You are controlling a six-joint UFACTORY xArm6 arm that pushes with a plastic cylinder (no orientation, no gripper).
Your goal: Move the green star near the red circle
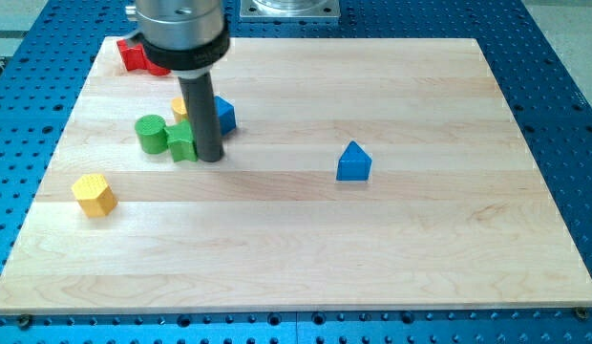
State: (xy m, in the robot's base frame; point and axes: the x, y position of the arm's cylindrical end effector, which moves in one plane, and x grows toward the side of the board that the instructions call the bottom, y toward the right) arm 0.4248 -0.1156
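My tip (211, 158) is sitting on the board (306, 277) in the left-centre of the frame, pressing against the right side of the green star (182, 142). There are no jaws on this rig, just the plain rod, so nothing is clamping anything; the contact is only a side touch. The rod is covering only the star's right edge, so I am seeing most of it but cannot tell which way its points are facing or whether it has any long axis. The star's left edge is touching, or just about touching, the green cylinder (151, 135). Just above the star, a yellow block (179, 106) is peeking out from behind the rod on the left, and a blue block (224, 116) is showing on the rod's right; both are mostly hidden, so I am leaving their shapes unnamed.

The red circle (158, 67) is lying in the upper left corner of the board, largely hidden under the arm's wide collar, with a second red block (130, 54) touching its left side. The star is well below them, apart from both.

A yellow hexagon (94, 194) is sitting alone at lower left, and a blue house-shaped block (353, 161) is standing alone right of centre.
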